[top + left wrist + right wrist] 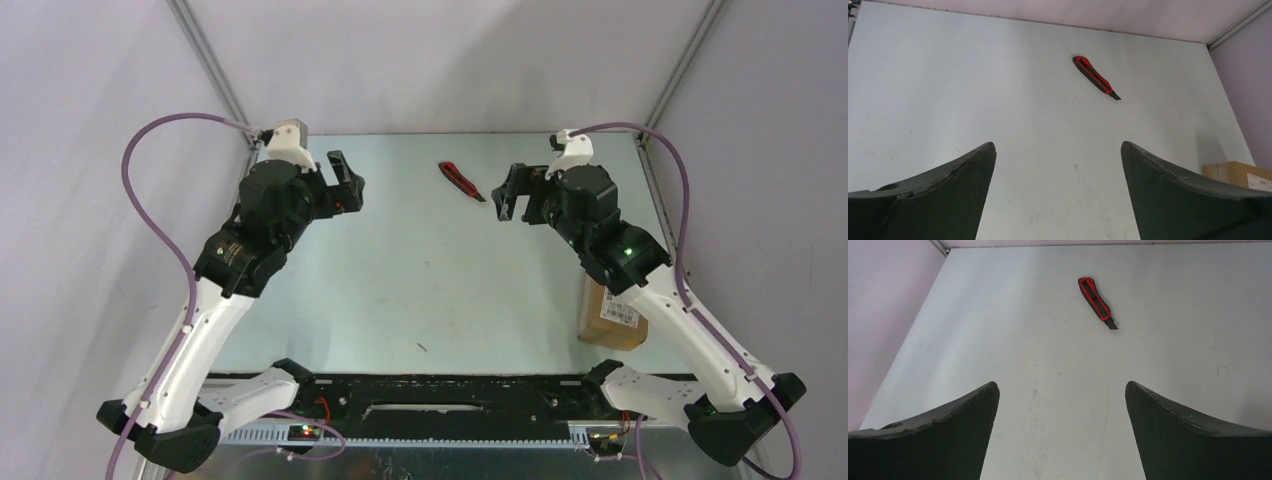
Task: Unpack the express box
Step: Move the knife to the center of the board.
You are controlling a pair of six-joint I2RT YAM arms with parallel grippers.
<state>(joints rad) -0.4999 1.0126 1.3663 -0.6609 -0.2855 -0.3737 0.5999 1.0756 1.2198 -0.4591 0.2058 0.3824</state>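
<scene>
Evidently the unpacking has not begun: the express box (608, 318) sits near the right front edge of the desk (420, 280), partly hidden under the right arm and closed as far as can be seen. The red-and-black utility knife (461, 181) lies untouched toward the far middle, well apart from it. The left gripper (345, 185) and right gripper (510, 192) hover above the desk with jaws spread wide, holding and touching nothing, so cutting the tape, opening the flaps and emptying the box all appear left to do.
</scene>
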